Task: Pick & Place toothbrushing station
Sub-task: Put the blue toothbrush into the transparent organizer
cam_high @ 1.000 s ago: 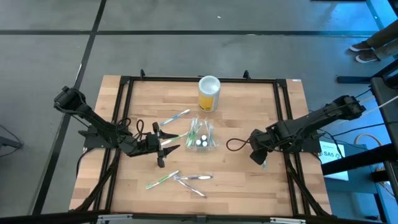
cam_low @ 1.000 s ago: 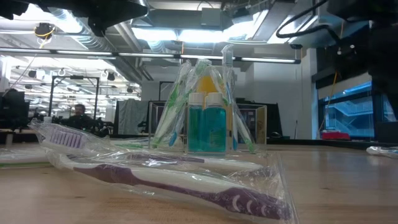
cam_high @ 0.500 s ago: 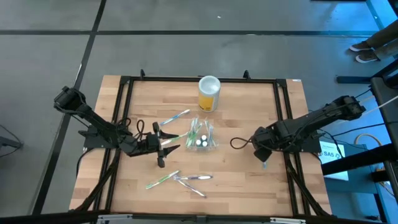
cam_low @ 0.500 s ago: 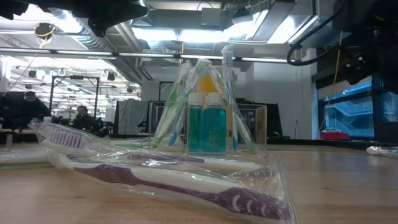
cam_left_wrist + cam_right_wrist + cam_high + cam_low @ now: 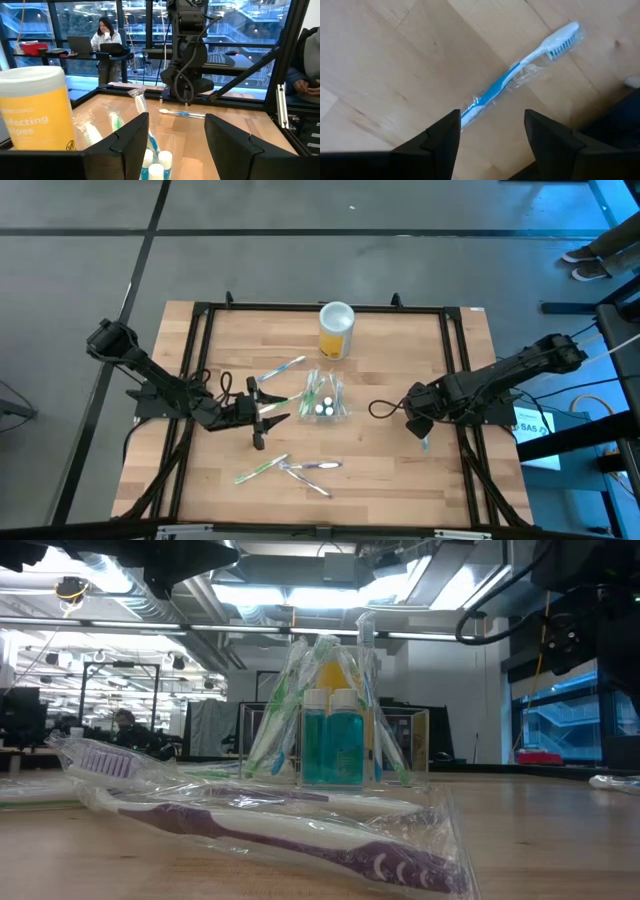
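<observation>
I see the toothbrushing station [image 5: 322, 397] mid-bench, loaded with brushes and three bottles. My left tool [image 5: 262, 409] waits released just beside it; my right tool [image 5: 490, 137] hangs released over a wrapped blue toothbrush [image 5: 512, 75]. The station looks light, slippery and top-heavy; I'd grip its low walls.

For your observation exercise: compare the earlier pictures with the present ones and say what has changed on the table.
Only the right gripper shifted slightly along the table's right side; its fingers stand apart above the blue-handled wrapped toothbrush, which lies free. The left gripper, clear plastic container and yellow canister stayed put.
</observation>
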`<control>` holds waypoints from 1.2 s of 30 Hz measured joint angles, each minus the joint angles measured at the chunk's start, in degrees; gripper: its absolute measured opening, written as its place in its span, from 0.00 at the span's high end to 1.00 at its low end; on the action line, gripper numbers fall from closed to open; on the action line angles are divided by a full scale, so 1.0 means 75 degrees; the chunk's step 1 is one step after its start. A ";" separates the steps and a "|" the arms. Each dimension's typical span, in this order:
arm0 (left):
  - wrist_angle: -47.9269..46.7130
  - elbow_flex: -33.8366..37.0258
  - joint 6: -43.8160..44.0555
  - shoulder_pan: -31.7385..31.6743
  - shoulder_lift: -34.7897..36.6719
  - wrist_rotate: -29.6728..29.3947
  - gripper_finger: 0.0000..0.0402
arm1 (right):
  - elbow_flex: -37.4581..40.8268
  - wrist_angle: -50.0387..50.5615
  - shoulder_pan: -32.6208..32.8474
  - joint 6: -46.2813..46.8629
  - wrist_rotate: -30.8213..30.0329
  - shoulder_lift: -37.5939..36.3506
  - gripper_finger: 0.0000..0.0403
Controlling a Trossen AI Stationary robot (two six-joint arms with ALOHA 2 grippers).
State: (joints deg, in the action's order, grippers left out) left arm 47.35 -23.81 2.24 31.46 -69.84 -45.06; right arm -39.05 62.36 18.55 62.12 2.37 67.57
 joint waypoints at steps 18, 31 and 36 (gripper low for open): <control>0.0185 0.0000 -0.0134 -0.0016 0.0000 0.0166 0.53 | 0.1112 -0.1705 -0.0202 0.0021 0.0140 0.0780 0.39; 0.0117 0.0000 -0.0195 0.0024 0.0000 0.0169 0.53 | 0.1250 -0.2179 -0.0516 -0.0142 0.0367 0.1233 0.56; 0.0086 0.0000 -0.0201 0.0070 0.0000 0.0170 0.53 | 0.1247 -0.2205 -0.0516 -0.0181 0.0421 0.1239 0.76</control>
State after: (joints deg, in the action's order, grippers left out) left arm 47.99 -23.81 0.74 31.98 -69.84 -43.78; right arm -29.69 45.81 14.68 60.77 5.53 76.86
